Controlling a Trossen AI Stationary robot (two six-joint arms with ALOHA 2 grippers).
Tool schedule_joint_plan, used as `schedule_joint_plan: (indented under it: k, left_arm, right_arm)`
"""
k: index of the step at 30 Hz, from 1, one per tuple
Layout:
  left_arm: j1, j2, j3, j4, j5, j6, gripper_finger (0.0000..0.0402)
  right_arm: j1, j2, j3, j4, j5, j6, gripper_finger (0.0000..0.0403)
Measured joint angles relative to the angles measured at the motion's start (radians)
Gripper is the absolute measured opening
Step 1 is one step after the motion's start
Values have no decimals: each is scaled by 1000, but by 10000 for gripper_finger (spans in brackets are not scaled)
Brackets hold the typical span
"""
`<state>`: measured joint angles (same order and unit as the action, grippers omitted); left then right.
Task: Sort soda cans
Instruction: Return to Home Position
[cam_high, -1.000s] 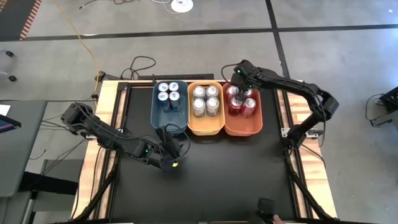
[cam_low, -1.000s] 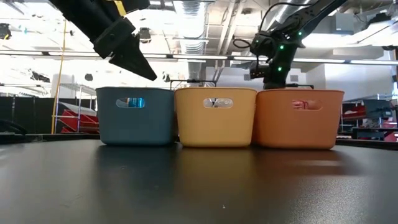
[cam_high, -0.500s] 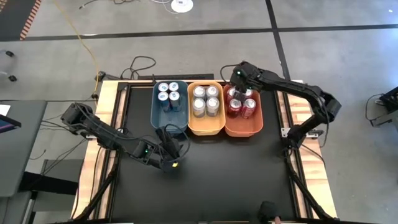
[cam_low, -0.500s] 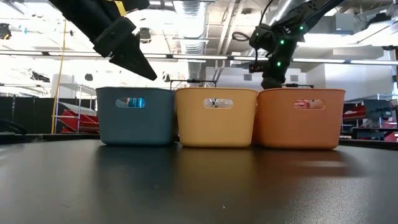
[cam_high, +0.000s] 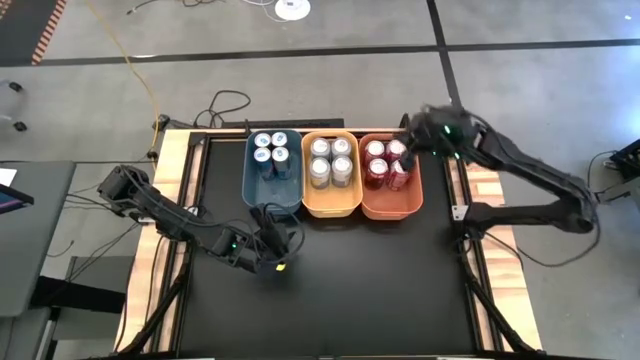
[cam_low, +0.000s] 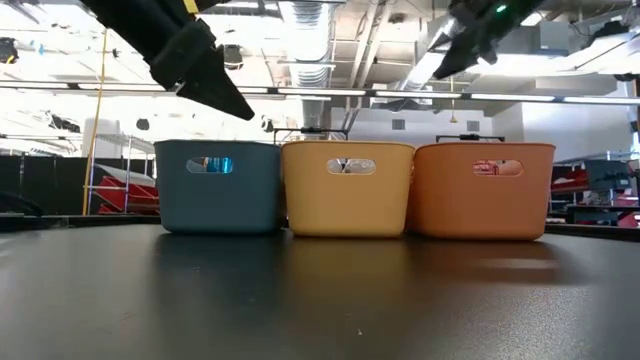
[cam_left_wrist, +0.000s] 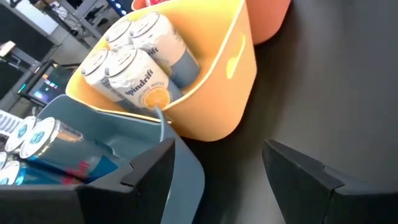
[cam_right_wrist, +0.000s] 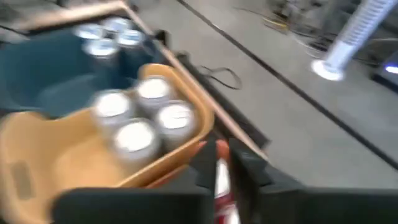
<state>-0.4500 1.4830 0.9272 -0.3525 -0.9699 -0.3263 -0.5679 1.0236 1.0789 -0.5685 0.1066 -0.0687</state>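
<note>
Three bins stand side by side at the table's far side. The blue bin (cam_high: 250, 188) holds several dark blue soda cans (cam_high: 270, 148), the yellow bin (cam_high: 332, 206) several silver ones (cam_high: 331, 160), the orange bin (cam_high: 392, 208) several red ones (cam_high: 386, 160). The cans stand upright on the bin floors. My right gripper (cam_high: 413, 140) hangs blurred above the orange bin's far right corner; its fingers (cam_right_wrist: 222, 171) are nearly together, with nothing between them. My left gripper (cam_left_wrist: 217, 180) is open, in the air just on the near side of the blue bin, and holds nothing.
The black tabletop (cam_high: 350, 290) stretches from the bins to the near edge. In the low view both arms stay above the bins' rims, the left (cam_low: 200, 70) over the blue bin and the right (cam_low: 470, 40) over the orange one. Cables lie on the floor beyond the table.
My right gripper has risen from just above the red cans at the orange bin's far left corner. It has swung toward the table's right edge, rolling as it went. The cans and bins stand as before, and the left arm has kept still.
</note>
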Motion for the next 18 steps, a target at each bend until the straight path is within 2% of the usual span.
schedule_joint_plan:
  k: [2, 6, 8, 14, 18]
  left_arm:
    - [6, 0, 0, -2, 0, 0, 237]
    - [10, -2, 0, 37, 1, 4, 229]
    - [10, -17, 0, 87, 29, 61, 212]
    - [20, -87, 0, 209, 84, 246, 127]
    - [59, -124, 0, 255, 193, 325, 53]
  right_arm:
    - [68, -75, -57, 4, -9, 34, 15]
    - [231, -211, -187, 100, -16, 119, 8]
    - [316, -274, -239, 156, -11, 149, 4]
    - [554, -371, -398, 401, 110, 184, 2]
    - [671, -357, -478, 554, 192, 130, 1]
